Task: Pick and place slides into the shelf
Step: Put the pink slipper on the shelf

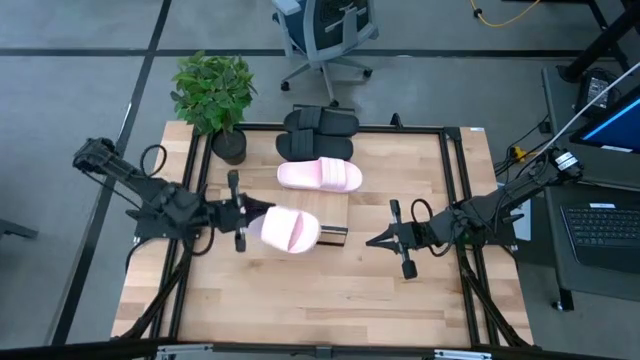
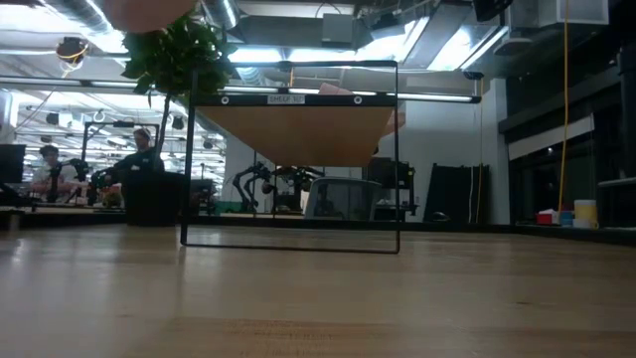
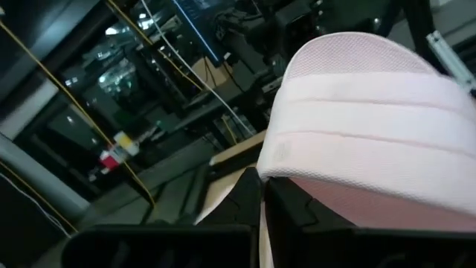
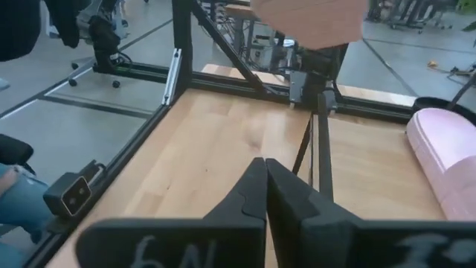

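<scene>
A pale pink slide (image 1: 288,229) hangs above the table, clenched in my left gripper (image 1: 243,214); its mate (image 1: 320,175) and the black pair (image 1: 318,134) rest on the shelf (image 1: 400,170) just beyond; my right gripper (image 1: 385,239), fingers pressed together, holds nothing

Two slides (image 1: 318,122) lie side by side at the table's (image 1: 330,290) far edge, w/ another slide (image 1: 320,175) just in front of them, nearer the centre. A potted plant (image 1: 214,92) stands at the far left corner, beside those two. The left gripper (image 1: 240,212) is left of centre, holding the fourth slide (image 1: 290,230) above the shelf (image 1: 332,235), approx. mid-table. The right gripper (image 1: 385,240) is right of centre, apart from the shelf, facing the left one.
</scene>
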